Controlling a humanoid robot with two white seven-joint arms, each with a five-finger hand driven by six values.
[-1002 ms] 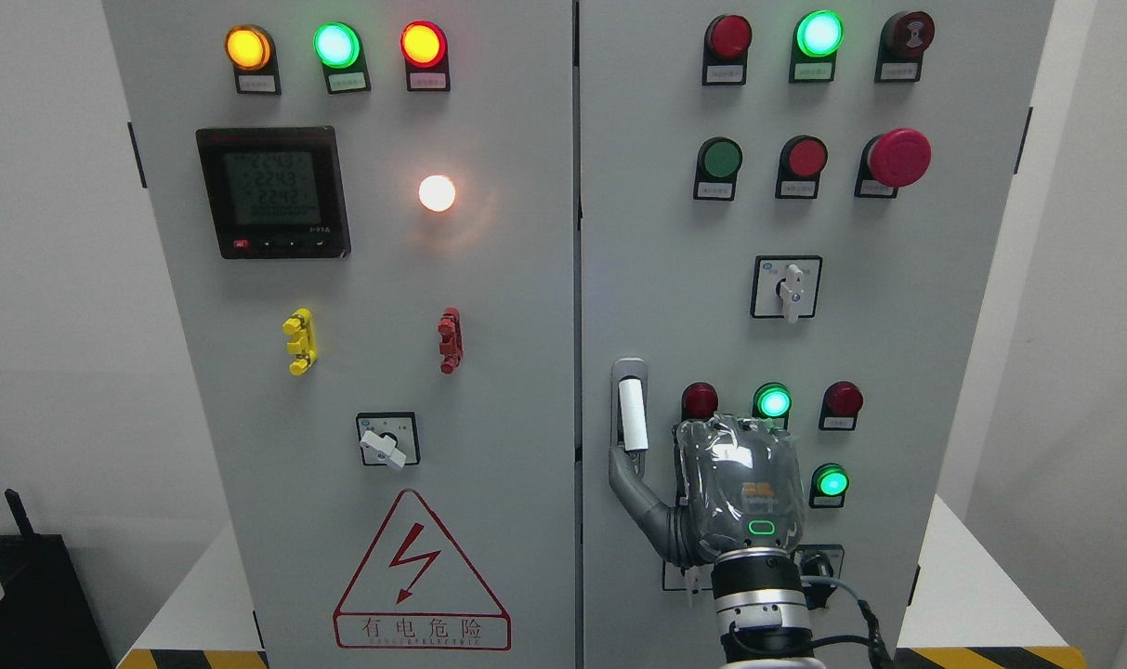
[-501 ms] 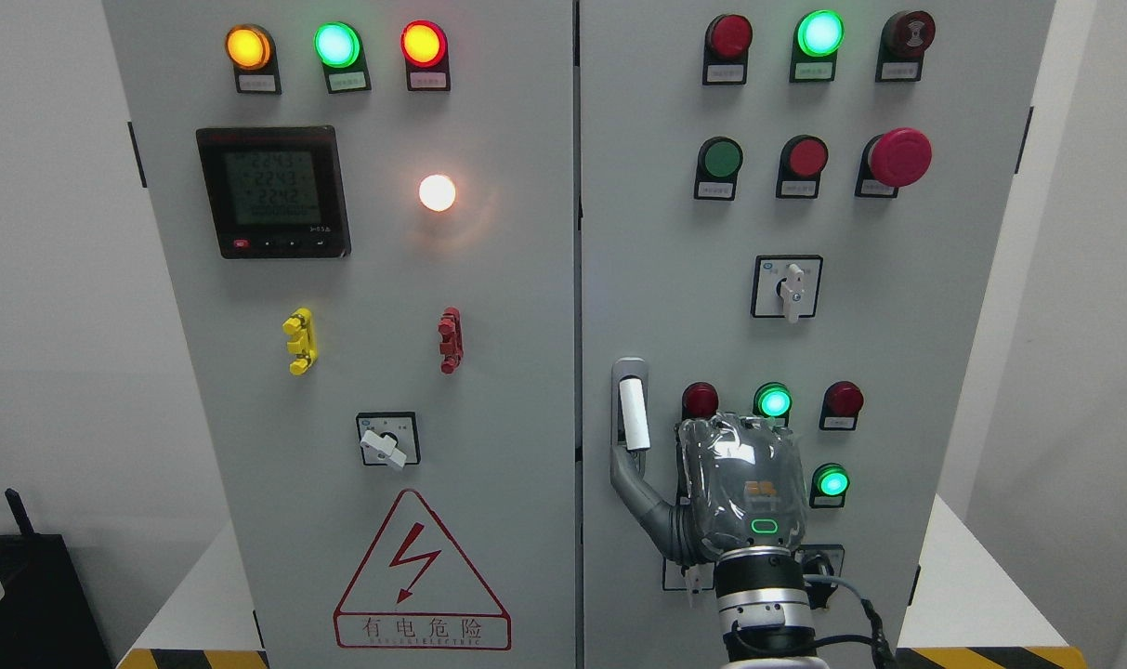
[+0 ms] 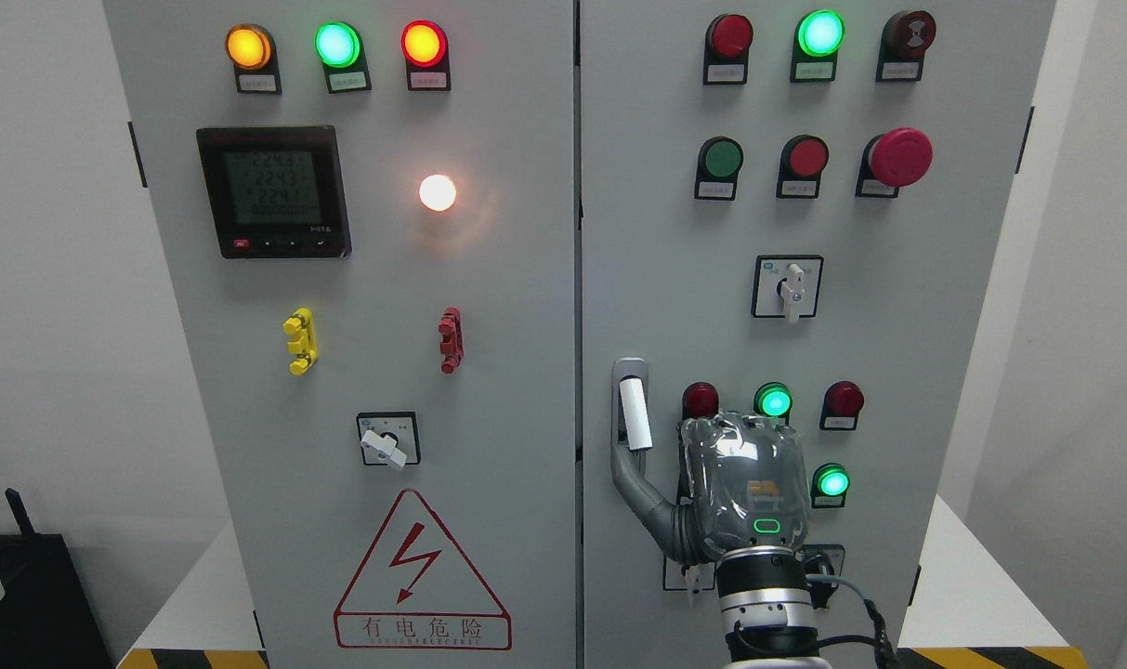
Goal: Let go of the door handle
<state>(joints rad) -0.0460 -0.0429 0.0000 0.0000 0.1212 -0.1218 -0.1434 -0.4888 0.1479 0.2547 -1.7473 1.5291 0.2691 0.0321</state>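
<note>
near: green light (image 3: 773, 401) and red light (image 3: 700, 400) above right hand (image 3: 744, 488) | door handle (image 3: 635, 413) upright, just left of hand | thumb touches handle's bottom; other fingers hidden, can't tell grip

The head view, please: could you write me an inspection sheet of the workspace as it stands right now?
Surface: grey two-door electrical cabinet, both doors look closed, seam down the middle.
Job's things: white door handle upright in its recess on the right door.
Clutter: nothing seen.
Hands: right hand beside the handle, back to the camera; its thumb reaches up to the handle's lower end, contact unclear; whether the other fingers curl cannot be told. Left hand not in view.
Cables: black cable loops by the right wrist.
Surroundings: lit indicator lamps, digital meter, red mushroom button, high-voltage warning triangle; white walls; yellow-black floor tape.
</note>
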